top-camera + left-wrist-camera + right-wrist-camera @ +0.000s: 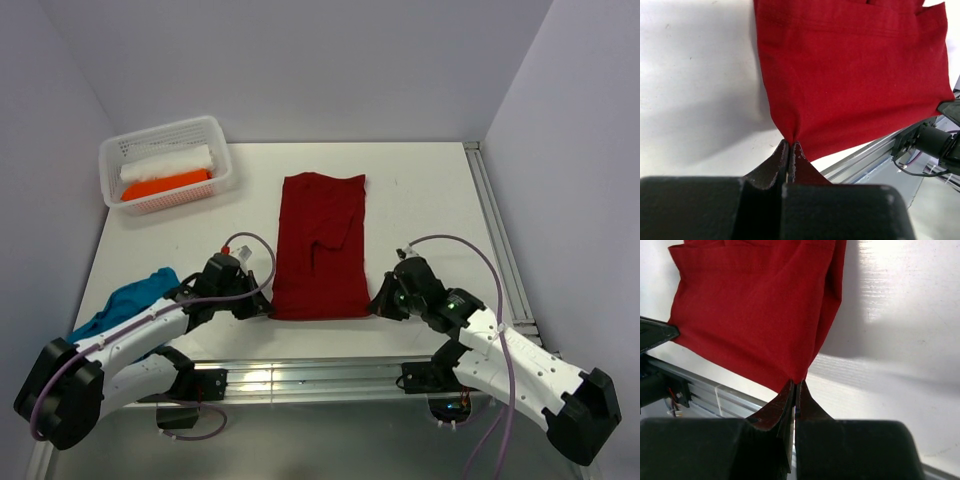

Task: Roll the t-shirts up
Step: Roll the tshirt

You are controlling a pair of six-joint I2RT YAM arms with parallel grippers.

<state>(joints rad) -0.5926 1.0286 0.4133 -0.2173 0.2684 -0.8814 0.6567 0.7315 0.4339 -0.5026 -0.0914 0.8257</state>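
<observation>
Cloth pinched at both near corners. The dark red t-shirt (320, 245) is spread out in the middle of the table (420, 190) as a long rectangle running near to far. The far edge sits about level with the basket, and the near edge is just short of the aluminium rail (300, 380) along the table's near side. A folded flap edge shows across the shirt's middle, slightly right of centre.

The left gripper (790, 146) has its jaws pressed together on the near left corner. In the left wrist view the fabric puckers into a point right where it enters the fingertips. The right gripper (796, 385) is the same on the near right corner: jaws tight together, cloth tip caught between them, and layered edges visible running up the shirt's right side. Both grippers are held a little above the table, one on each side of the near hem, with the arms angled inward from their bases.

The teal blue t-shirt (135, 300) is bunched up at the near left of the table, partly under the left arm and well apart from the red one. Neither gripper touches it.

The white perforated basket (112, 152) sits in the far left corner, tilted a little relative to the table edge. Inside it are a white roll (168, 163) on the far side and an orange roll (165, 186) on the near side, lying side by side and touching.
</observation>
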